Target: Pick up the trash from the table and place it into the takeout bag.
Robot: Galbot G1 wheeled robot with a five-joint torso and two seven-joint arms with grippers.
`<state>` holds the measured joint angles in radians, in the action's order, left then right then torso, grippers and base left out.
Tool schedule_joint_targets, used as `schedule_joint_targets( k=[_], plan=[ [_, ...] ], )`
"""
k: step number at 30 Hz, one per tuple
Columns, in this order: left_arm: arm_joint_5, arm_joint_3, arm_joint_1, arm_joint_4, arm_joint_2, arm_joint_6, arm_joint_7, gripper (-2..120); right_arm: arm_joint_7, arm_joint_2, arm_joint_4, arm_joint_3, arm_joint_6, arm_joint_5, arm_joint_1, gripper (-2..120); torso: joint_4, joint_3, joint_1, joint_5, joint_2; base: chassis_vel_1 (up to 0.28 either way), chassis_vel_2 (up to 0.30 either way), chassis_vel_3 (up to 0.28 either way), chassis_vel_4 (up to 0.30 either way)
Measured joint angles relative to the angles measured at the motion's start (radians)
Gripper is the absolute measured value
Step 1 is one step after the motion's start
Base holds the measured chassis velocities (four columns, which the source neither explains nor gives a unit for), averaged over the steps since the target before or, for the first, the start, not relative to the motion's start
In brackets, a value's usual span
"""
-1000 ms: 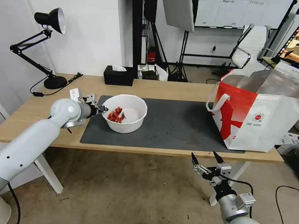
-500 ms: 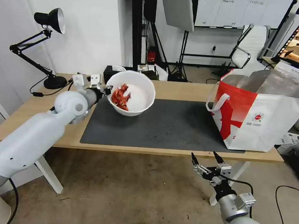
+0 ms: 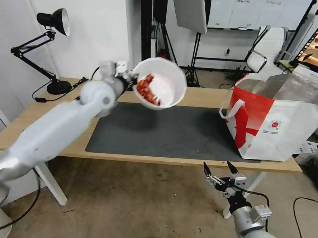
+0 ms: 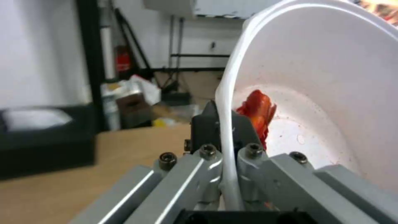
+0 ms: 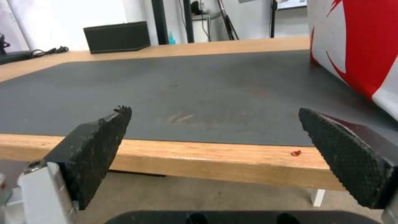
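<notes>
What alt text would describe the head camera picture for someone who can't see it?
The left gripper holds a tilted white bowl of red scraps above the table; a red-and-white takeout bag stands at right.

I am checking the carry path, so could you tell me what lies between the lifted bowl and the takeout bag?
Bare dark mat and tabletop, per the head view, between bowl and takeout bag.

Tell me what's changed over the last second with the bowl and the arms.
The left gripper, shut on the rim of the white bowl, has lifted it off the dark mat, carried it up and toward the takeout bag, and tilted it, red scraps still inside. The right gripper stays open in front of the table edge; the bag hasn't moved.
</notes>
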<state>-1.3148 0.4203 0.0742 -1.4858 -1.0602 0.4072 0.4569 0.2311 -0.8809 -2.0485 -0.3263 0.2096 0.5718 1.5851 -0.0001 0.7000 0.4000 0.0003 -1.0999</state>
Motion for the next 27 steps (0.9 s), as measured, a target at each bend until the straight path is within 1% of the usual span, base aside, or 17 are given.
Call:
schedule_joint_targets(
  k=[1,2,3,5,6,9,10,12,14,15,16,18,19,21,22,27],
  plan=[
    [-0.014,0.016,0.045,0.036,-0.049,0.007,0.006,0,0.0,0.0,0.0,0.0,0.0,0.0,0.0,100,-0.0001,0.0,0.0,0.0001,0.0,0.0,0.0,0.0,0.0],
    [-0.014,0.016,0.045,0.036,-0.049,0.007,0.006,0,0.0,0.0,0.0,0.0,0.0,0.0,0.0,100,-0.0001,0.0,0.0,0.0001,0.0,0.0,0.0,0.0,0.0],
    [-0.022,0.023,0.069,0.059,-0.079,0.01,0.008,0,0.0,0.0,0.0,0.0,0.0,0.0,0.0,100,-0.0002,0.0,0.0,0.0002,0.0,0.0,0.0,0.0,0.0],
    [-0.041,0.047,0.146,0.148,-0.181,0.019,0.016,0,0.0,0.0,0.0,0.0,0.0,0.0,0.0,100,-0.0002,0.0,0.0,0.0004,0.0,0.0,0.0,0.0,0.0],
    [-0.041,0.047,0.146,0.148,-0.181,0.019,0.016,0,0.0,0.0,0.0,0.0,0.0,0.0,0.0,100,-0.0002,0.0,0.0,0.0004,0.0,0.0,0.0,0.0,0.0],
    [-0.047,0.057,0.215,0.261,-0.315,0.028,0.017,0,0.0,0.0,0.0,0.0,0.0,0.0,0.0,100,0.0,0.0,0.0,0.0002,0.0,0.0,0.0,0.0,0.0],
    [-0.047,0.057,0.215,0.261,-0.315,0.028,0.017,0,0.0,0.0,0.0,0.0,0.0,0.0,0.0,100,0.0,0.0,0.0,0.0002,0.0,0.0,0.0,0.0,0.0],
    [-0.045,0.058,0.253,0.358,-0.429,0.033,0.013,0,0.0,0.0,0.0,0.0,0.0,0.0,0.0,100,0.0,0.0,0.0,0.0003,0.0,0.0,0.0,0.0,0.0],
    [-0.041,0.057,0.267,0.416,-0.502,0.034,0.01,0,0.0,0.0,0.0,0.0,0.0,0.0,0.0,100,-0.0006,0.0,0.0,0.0004,0.0,0.0,0.0,0.0,0.0],
    [-0.041,0.057,0.267,0.416,-0.502,0.034,0.01,0,0.0,0.0,0.0,0.0,0.0,0.0,0.0,100,-0.0006,0.0,0.0,0.0004,0.0,0.0,0.0,0.0,0.0],
    [-0.038,0.064,0.275,0.44,-0.533,0.032,0.005,0,0.0,0.0,0.0,0.0,0.0,0.0,0.0,100,-0.0008,0.0,0.0,0.0005,0.0,0.0,0.0,0.0,0.0],
    [-0.023,0.113,0.287,0.455,-0.549,0.014,-0.019,0,0.0,0.0,0.0,0.0,0.0,0.0,0.0,100,-0.0005,0.0,0.0,0.0003,0.0,0.0,0.0,0.0,0.0],
    [-0.023,0.113,0.287,0.455,-0.549,0.014,-0.019,0,0.0,0.0,0.0,0.0,0.0,0.0,0.0,100,-0.0005,0.0,0.0,0.0003,0.0,0.0,0.0,0.0,0.0],
    [-0.003,0.148,0.288,0.459,-0.55,0.005,-0.033,0,0.0,0.0,0.0,0.0,0.0,0.0,0.0,100,0.0001,0.0,0.0,0.0,0.0,0.0,0.0,0.0,0.0],
    [0.024,0.171,0.282,0.461,-0.549,0.0,-0.05,0,0.0,0.0,0.0,0.0,0.0,0.0,0.0,100,0.0006,0.0,0.0,-0.0002,0.0,0.0,0.0,0.0,0.0],
    [0.061,0.192,0.258,0.462,-0.544,-0.004,-0.062,0,0.0,0.0,0.0,0.0,0.0,0.0,0.0,100,0.0002,0.0,0.0,-0.0002,0.0,0.0,0.0,0.0,0.0]
  ],
)
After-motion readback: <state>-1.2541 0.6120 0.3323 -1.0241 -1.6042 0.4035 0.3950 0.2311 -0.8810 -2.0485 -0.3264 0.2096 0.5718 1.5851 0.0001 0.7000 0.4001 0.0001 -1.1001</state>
